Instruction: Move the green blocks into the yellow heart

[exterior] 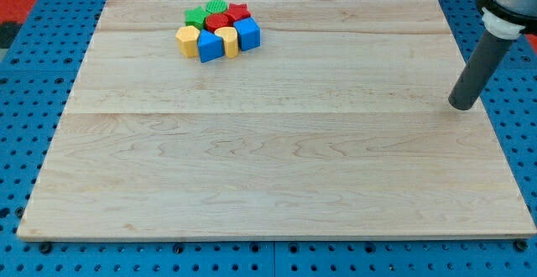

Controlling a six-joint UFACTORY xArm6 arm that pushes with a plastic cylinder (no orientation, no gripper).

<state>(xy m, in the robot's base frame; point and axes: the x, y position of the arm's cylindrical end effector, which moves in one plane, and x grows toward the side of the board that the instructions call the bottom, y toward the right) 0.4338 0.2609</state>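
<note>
All the blocks lie in one tight cluster at the view's top left of the wooden board (277,143). A green star-like block (197,16) and a green round block (217,7) sit at the cluster's top. The yellow heart (227,39) sits at its lower edge, between two blue blocks (210,46) (247,33). A red star (238,12) and a red round block (218,22) lie between the greens and the heart. A yellow hexagon (187,40) is at the cluster's left. My tip (461,106) rests at the board's right edge, far to the right of all blocks.
The board lies on a blue pegboard table (33,101) with rows of holes. The rod's white collar (501,21) and dark shaft (480,65) lean in from the view's top right corner.
</note>
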